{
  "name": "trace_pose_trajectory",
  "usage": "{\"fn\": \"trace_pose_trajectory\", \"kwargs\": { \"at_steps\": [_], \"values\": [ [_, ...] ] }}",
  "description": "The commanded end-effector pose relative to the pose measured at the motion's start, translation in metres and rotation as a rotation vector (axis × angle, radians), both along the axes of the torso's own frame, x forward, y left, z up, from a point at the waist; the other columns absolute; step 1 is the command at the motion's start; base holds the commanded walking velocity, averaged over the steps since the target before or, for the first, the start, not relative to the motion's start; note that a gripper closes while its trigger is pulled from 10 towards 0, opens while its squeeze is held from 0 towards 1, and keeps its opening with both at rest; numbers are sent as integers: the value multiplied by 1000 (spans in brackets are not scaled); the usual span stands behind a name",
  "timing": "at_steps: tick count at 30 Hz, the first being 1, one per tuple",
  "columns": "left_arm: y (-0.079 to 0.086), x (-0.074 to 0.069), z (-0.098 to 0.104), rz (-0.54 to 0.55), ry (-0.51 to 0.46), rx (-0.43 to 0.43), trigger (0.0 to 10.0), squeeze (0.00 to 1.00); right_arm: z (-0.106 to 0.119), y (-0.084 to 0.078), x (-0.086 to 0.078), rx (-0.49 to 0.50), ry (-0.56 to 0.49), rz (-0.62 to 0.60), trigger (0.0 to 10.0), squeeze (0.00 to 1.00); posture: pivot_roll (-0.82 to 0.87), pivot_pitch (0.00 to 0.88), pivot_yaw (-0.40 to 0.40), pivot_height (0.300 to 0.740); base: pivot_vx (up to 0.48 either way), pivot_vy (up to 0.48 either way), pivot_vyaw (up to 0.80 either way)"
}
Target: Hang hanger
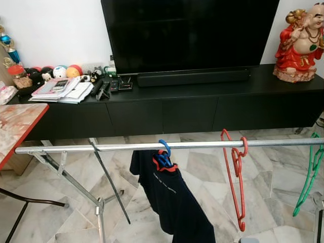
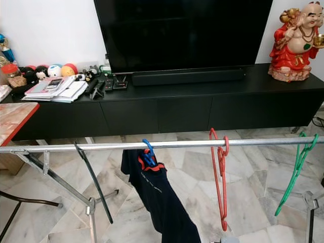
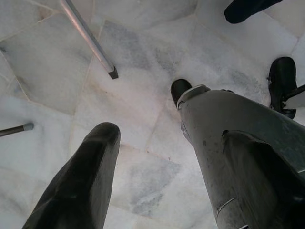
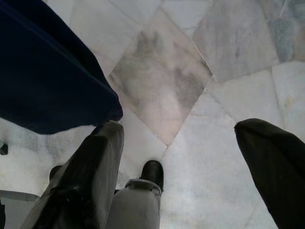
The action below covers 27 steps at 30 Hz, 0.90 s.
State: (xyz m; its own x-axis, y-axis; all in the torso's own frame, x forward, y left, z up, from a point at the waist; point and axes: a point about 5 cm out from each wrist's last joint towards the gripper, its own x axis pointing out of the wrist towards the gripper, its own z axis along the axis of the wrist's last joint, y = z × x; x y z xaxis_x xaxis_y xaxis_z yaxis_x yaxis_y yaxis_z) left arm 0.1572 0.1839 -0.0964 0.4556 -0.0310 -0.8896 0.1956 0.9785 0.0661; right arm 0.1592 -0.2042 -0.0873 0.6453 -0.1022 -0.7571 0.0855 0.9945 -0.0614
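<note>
A silver clothes rail (image 1: 101, 147) runs across in front of me at low height. A blue hanger (image 1: 164, 153) hangs on it near the middle, carrying a dark navy shirt (image 1: 174, 202). To its right an empty red hanger (image 1: 237, 174) hangs on the rail, and an empty green hanger (image 1: 310, 177) hangs at the far right. My left gripper (image 3: 167, 131) points down at the marble floor, open and holding nothing. My right gripper (image 4: 176, 126) also hangs over the floor, open and empty, with the navy shirt (image 4: 47, 81) beside it.
The rack's crossed legs (image 1: 76, 185) stand on the marble floor at the left. Behind the rail are a long black TV cabinet (image 1: 192, 109), a TV (image 1: 187, 30), a red statue (image 1: 298, 43) and books (image 1: 63, 91). A red-edged table (image 1: 20, 126) stands at left.
</note>
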Motion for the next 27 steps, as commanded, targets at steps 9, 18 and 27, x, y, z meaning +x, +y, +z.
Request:
{"fn": "trace_pose_trajectory", "kwargs": {
  "at_steps": [9,18,27],
  "values": [
    [3,-7,-3,139,8,-42,10000,0,-8,-3,-21,36,73,9,10000,0,-4,27,65,740,0,0,0],
    [2,-8,-3,133,10,-50,10000,0,-14,2,-38,51,102,24,10000,0,-6,6,63,740,0,0,0],
    [1,-7,-3,130,8,-51,10000,0,-16,8,-38,56,122,34,10000,0,-5,16,60,740,-233,0,0]
  ]
}}
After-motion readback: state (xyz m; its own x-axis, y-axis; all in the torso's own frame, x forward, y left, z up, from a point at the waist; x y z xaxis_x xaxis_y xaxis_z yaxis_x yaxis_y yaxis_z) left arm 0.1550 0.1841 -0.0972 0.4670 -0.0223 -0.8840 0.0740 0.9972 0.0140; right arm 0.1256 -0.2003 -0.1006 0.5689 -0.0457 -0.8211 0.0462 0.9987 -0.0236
